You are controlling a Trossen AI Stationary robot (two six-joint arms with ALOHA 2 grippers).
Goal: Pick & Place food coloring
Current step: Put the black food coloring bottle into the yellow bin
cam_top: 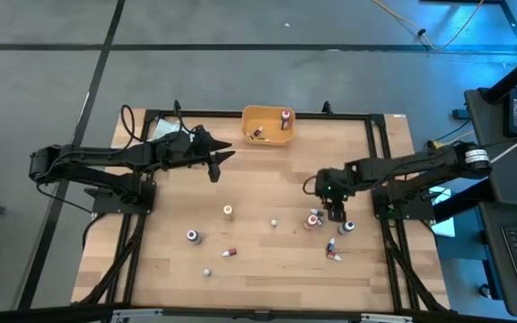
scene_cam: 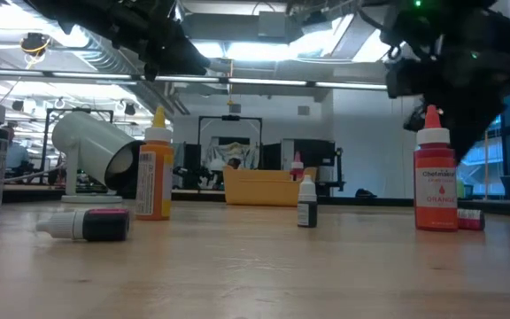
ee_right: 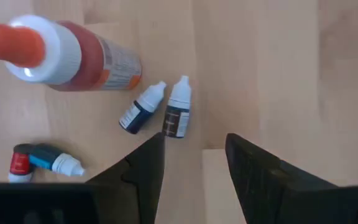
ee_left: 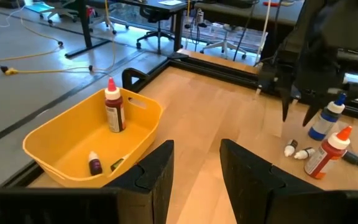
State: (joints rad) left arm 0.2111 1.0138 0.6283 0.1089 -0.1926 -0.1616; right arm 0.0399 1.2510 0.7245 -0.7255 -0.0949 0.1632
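Observation:
Small food coloring bottles are scattered over the wooden table. An orange-capped bottle (ee_right: 55,50) stands beside two small dropper bottles (ee_right: 160,113) that lie on their sides, with a red and a blue vial (ee_right: 39,163) near them. My right gripper (ee_right: 194,155) hangs open above this cluster (cam_top: 315,221), pointing down. My left gripper (ee_left: 197,168) is open in the air, left of the orange bin (ee_left: 92,137). A red bottle (ee_left: 112,109) stands in the bin and a small dark one (ee_left: 95,163) rests on its floor.
More bottles stand or lie apart: a yellow-orange one (cam_top: 228,212), a purple one (cam_top: 193,236), a red one (cam_top: 229,253), a blue one (cam_top: 346,227) and two lying (cam_top: 333,251). A white cup (scene_cam: 96,151) lies on its side. The bin (cam_top: 267,126) sits at the far edge.

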